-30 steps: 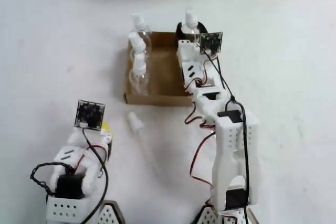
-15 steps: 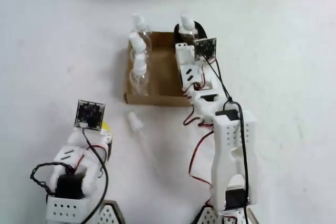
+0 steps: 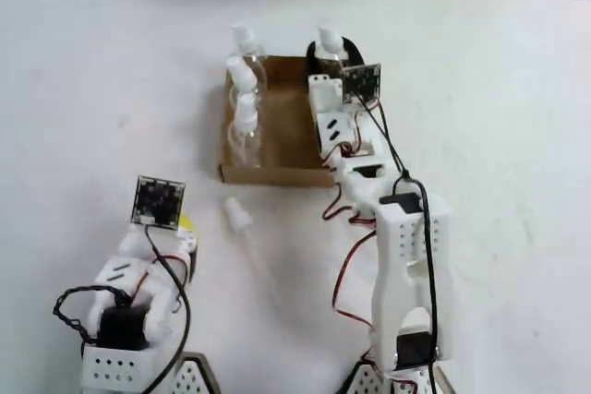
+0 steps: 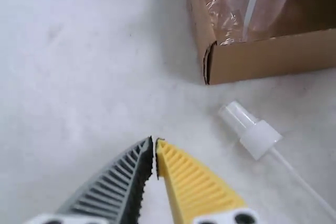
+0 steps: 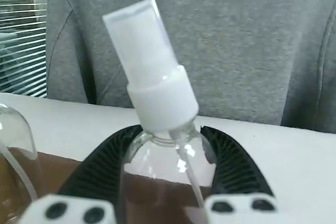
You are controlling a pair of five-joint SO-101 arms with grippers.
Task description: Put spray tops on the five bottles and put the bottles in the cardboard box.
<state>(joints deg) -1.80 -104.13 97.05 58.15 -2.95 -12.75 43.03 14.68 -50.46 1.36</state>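
The right tool [image 5: 170, 148] is clamping a clear bottle [image 5: 160, 171] that is wearing its spray top, holding it at the far corner of the cardboard box [image 3: 288, 140]. Three capped bottles [image 3: 245, 108] are sitting along the box's opposite wall. The left tool [image 4: 154, 144] is hovering pinched together, empty, over the counter [image 3: 102, 89], near a loose spray top [image 4: 251, 129] lying just outside the box.

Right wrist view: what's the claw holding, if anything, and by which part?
The right claw holds a bottle by its shoulder, just under the spray top.
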